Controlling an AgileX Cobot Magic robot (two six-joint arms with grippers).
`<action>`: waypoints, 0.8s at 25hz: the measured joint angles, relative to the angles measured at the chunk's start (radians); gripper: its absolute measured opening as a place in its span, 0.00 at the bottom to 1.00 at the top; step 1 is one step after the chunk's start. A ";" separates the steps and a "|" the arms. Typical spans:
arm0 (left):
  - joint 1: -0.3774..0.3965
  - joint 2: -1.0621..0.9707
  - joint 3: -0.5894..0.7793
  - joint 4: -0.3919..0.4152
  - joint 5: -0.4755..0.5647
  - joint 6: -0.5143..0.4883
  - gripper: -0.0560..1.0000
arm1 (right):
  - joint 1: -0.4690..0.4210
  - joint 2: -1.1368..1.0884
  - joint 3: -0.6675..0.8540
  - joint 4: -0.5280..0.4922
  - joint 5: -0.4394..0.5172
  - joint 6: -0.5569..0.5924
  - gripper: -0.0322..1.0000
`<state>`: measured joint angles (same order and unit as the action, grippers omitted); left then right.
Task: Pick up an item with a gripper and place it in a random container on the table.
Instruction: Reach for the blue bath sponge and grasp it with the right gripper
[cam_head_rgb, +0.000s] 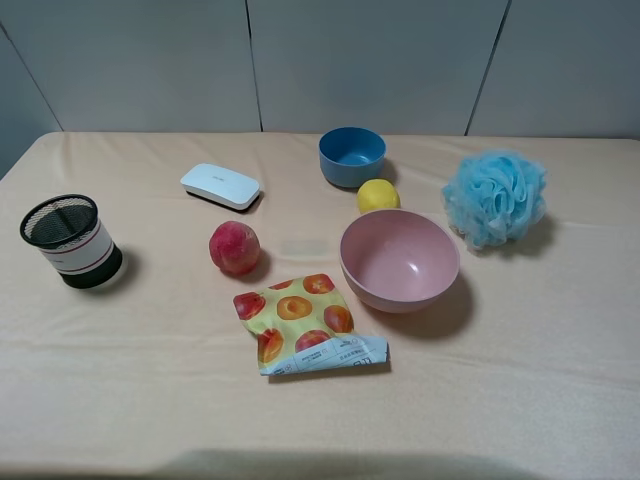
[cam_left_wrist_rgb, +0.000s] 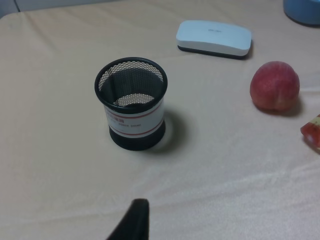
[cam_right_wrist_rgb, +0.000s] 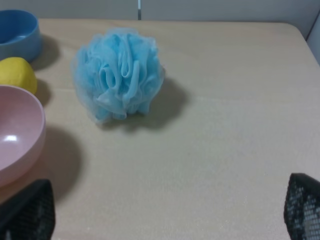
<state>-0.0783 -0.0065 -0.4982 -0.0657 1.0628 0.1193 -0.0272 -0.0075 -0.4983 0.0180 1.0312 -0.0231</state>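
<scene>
The light blue mesh bath pouf (cam_head_rgb: 496, 198) sits on the table at the right, just right of the wide pale pink bowl (cam_head_rgb: 399, 260), which is empty. In the right wrist view the pouf (cam_right_wrist_rgb: 120, 74) lies ahead of my right gripper (cam_right_wrist_rgb: 165, 220), whose two black fingers (cam_right_wrist_rgb: 27, 210) stand wide apart and empty, well short of it; the pink bowl's rim (cam_right_wrist_rgb: 20, 135) is beside it. In the left wrist view only one black finger (cam_left_wrist_rgb: 132, 222) shows, near the black mesh cup (cam_left_wrist_rgb: 131, 102). Neither arm shows in the exterior high view.
A blue bowl (cam_head_rgb: 352, 156) and a yellow lemon (cam_head_rgb: 378, 195) lie behind the pink bowl. A red peach (cam_head_rgb: 235, 247), a white case (cam_head_rgb: 220, 186), a fruit-print packet (cam_head_rgb: 305, 324) and the black mesh cup (cam_head_rgb: 72, 241) lie to the left.
</scene>
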 joint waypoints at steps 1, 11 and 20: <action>0.000 0.000 0.000 0.000 0.000 0.000 1.00 | 0.000 0.000 0.000 0.000 0.000 0.000 0.70; 0.000 0.000 0.000 0.000 0.000 0.000 1.00 | 0.000 0.000 0.000 0.000 0.000 0.000 0.70; 0.000 0.000 0.000 0.000 0.000 0.000 1.00 | 0.000 0.032 -0.020 0.000 0.000 0.000 0.70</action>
<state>-0.0783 -0.0065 -0.4982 -0.0657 1.0628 0.1193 -0.0272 0.0243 -0.5187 0.0180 1.0312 -0.0231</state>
